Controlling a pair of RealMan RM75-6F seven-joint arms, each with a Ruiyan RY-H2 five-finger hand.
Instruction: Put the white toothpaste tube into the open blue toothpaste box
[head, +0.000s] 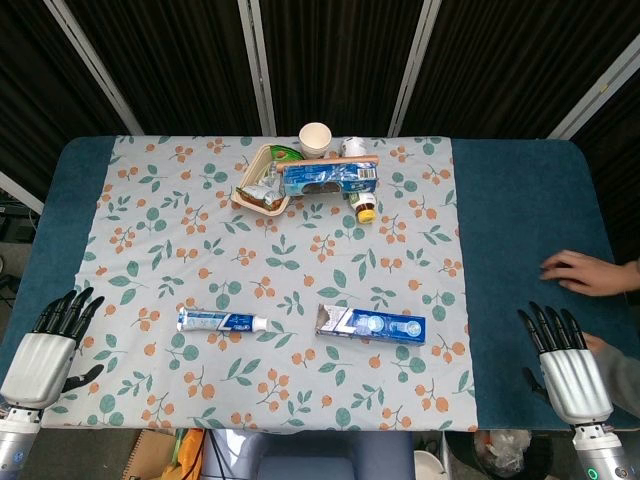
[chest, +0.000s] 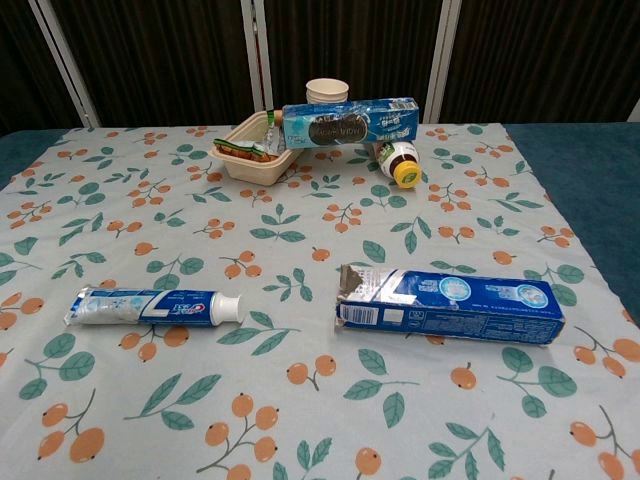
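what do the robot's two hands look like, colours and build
Both are humanlike. The left hand has a smooth silver-white shell over its back and slim black fingers. The right hand matches it: same pale shell, same black fingers, and a small green light near its wrist. Grey cylindrical wrists sit below each. No sleeves or loose cables show.

You won't make out any text for certain here. The toothpaste tube (chest: 152, 306), the blue toothpaste box (chest: 452, 305) and the blue carton (chest: 349, 122) at the back all carry printing, but it's too small and blurred for you to read.
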